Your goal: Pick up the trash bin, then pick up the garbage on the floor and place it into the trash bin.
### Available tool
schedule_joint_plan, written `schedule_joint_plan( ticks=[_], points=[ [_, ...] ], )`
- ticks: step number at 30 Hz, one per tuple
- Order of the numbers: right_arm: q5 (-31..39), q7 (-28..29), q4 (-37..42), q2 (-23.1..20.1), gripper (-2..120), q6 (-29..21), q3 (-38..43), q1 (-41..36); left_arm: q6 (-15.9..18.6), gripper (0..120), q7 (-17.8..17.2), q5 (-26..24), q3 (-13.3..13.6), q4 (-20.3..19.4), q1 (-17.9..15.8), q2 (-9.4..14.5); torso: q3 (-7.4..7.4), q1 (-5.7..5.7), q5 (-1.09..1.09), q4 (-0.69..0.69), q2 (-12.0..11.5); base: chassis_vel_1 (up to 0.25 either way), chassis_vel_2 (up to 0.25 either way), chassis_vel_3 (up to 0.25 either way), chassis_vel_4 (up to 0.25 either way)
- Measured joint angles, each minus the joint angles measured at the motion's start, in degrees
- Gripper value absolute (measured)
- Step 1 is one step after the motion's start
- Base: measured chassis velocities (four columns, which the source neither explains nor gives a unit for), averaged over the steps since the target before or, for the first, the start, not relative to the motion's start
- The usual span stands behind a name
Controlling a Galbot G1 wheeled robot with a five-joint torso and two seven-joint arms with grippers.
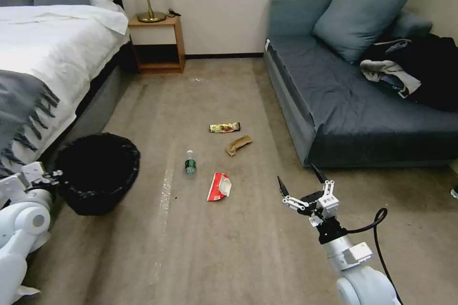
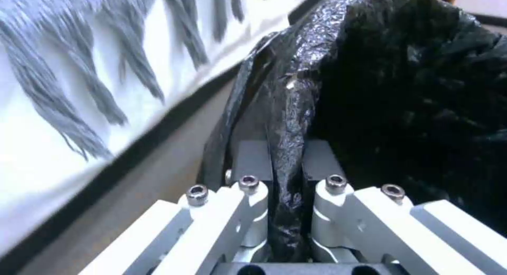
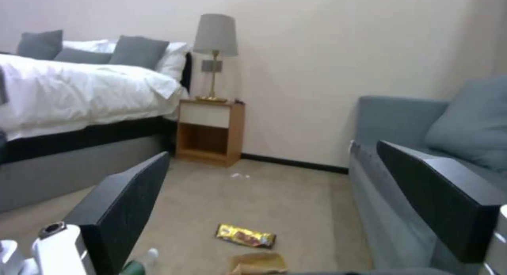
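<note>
1. Head view: the trash bin (image 1: 98,171) stands at the near left beside the bed (image 1: 52,52). The left gripper (image 1: 50,174) is at its rim, its fingers hard to make out. The right gripper (image 1: 301,182) hovers wide open. The bottle (image 1: 190,163), red-and-white wrapper (image 1: 219,186), brown paper (image 1: 238,145) and gold wrapper (image 1: 224,127) lie mid-floor.
2. Left wrist view: the left gripper (image 2: 286,164) is clamped on the bin's black bag (image 2: 380,88).
3. Right wrist view: the right gripper's fingers (image 3: 124,205) are spread apart; the bottle (image 3: 141,262) is cut off.

Soft even indoor light, faint shadows, close wrist-view blur.

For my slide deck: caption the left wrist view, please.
Left end effector shut on the trash bin liner beside the bed.
</note>
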Motion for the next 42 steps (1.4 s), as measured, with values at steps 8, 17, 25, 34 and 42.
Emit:
schedule_joint_plan(
  ticks=[8,17,25,34,42],
  points=[
    [-2.3,2.7,0.3,1.0,100,2.0,0.1,0.0,-0.9,7,-0.1,0.6,0.0,-0.2,0.5,-1.1,0.0,0.0,-0.01,-0.01,0.0,0.0,0.0,0.0,0.0],
    [-1.6,0.7,1.0,1.2,100,4.3,-0.2,-0.7,-0.1,7,-1.1,-0.2,-0.6,-1.2,1.4,-1.5,0.0,0.0,0.0,-0.01,0.0,0.0,0.0,0.0,0.0],
    [-1.4,-1.1,1.9,2.0,100,4.8,-0.8,-1.5,0.0,7,-1.5,-1.1,-1.1,-2.4,2.3,-2.3,0.0,0.0,-0.01,0.0,0.0,0.0,0.0,0.0,0.0],
    [-1.4,-1.8,2.2,2.5,100,5.9,-0.9,-2.1,0.3,7,-1.8,-1.7,-1.4,-4.0,3.2,-3.3,0.0,0.0,-0.01,-0.01,0.0,0.0,0.0,0.0,0.0],
    [-1.4,-1.9,2.0,2.5,100,6.2,-1.1,-1.6,0.5,7,-2.4,-2.0,-1.5,-4.4,3.3,-3.5,0.0,0.0,0.0,0.0,0.0,0.0,0.0,0.0,0.0]
  ],
)
